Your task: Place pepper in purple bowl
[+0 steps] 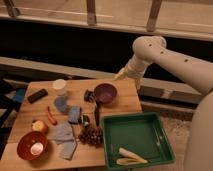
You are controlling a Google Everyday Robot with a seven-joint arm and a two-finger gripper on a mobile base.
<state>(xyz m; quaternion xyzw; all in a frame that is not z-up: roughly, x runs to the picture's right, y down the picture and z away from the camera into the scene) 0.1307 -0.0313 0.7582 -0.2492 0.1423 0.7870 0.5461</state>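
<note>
The pepper (51, 116) is a small, slender red-orange chili lying on the wooden table (125, 102), left of centre. The purple bowl (105, 92) stands upright near the table's far right side and looks empty. My gripper (120, 76) is at the end of the white arm, above the table's far edge, just right of and behind the purple bowl. It is well away from the pepper and nothing shows in it.
A red-orange bowl (32, 145) with a pale object inside stands at front left, a round yellow-red fruit (39, 126) beside it. A white cup (60, 86), a black block (37, 95), blue cloths (64, 136), a brown cluster (91, 135) and a dark utensil (96, 112) lie around. A green tray (150, 122) holds pale yellow items.
</note>
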